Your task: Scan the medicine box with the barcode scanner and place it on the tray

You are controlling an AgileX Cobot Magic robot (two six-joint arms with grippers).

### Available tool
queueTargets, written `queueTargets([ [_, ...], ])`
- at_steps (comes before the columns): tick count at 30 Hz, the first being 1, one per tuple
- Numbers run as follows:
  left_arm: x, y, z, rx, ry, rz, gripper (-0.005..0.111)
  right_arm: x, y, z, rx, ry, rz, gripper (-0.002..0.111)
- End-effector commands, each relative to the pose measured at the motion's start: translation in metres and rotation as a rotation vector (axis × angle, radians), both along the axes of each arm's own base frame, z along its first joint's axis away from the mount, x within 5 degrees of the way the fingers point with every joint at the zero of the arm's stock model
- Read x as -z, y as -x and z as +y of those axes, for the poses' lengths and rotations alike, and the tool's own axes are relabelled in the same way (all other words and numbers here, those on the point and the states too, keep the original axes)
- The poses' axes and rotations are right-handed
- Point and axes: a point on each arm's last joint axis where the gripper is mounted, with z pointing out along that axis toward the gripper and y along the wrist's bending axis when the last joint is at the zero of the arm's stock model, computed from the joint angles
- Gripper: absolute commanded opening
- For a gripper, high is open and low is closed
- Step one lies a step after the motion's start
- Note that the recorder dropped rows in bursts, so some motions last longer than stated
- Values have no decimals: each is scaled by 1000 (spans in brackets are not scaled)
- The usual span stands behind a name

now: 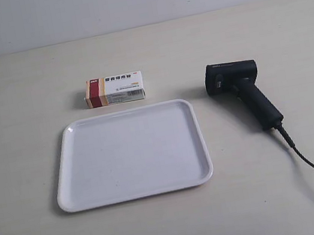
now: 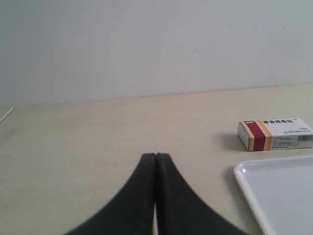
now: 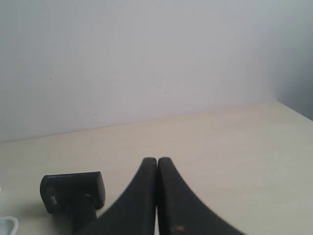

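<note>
Pale tabletop (image 1: 12, 88), nothing lifted yet: the medicine box (image 1: 114, 89) lies just beyond the tray (image 1: 66, 188), the barcode scanner (image 1: 241, 92) off to the tray's side. Both grippers, left gripper (image 2: 155, 155) and right gripper (image 3: 157, 159), show jaws pressed closed and empty. I'd part them wide before reaching, gripping the scanner's handle squarely.

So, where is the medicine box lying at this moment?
In the exterior view the medicine box lies flat on the table, just beyond the tray's far rim, apart from it, with the barcode scanner off toward the view's right.
</note>
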Motion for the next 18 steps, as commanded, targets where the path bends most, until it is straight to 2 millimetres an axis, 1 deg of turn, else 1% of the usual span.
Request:
queueTargets([
  [1, 0, 0, 0, 0, 1, -6, 0, 1, 0, -1, 8, 5, -6, 0],
  [12, 0, 0, 0, 0, 16, -12, 0, 1, 0, -1, 10, 19, -7, 0],
  [13, -1, 0, -1, 0, 68, -19, 0, 1, 0, -1, 10, 19, -7, 0],
  [15, -7, 0, -2, 0, 245, -65, 0, 1, 0, -1, 10, 19, -9, 0],
  [18, -30, 2, 1, 6, 477, -298, 0, -4, 0, -1, 16, 15, -63, 0],
])
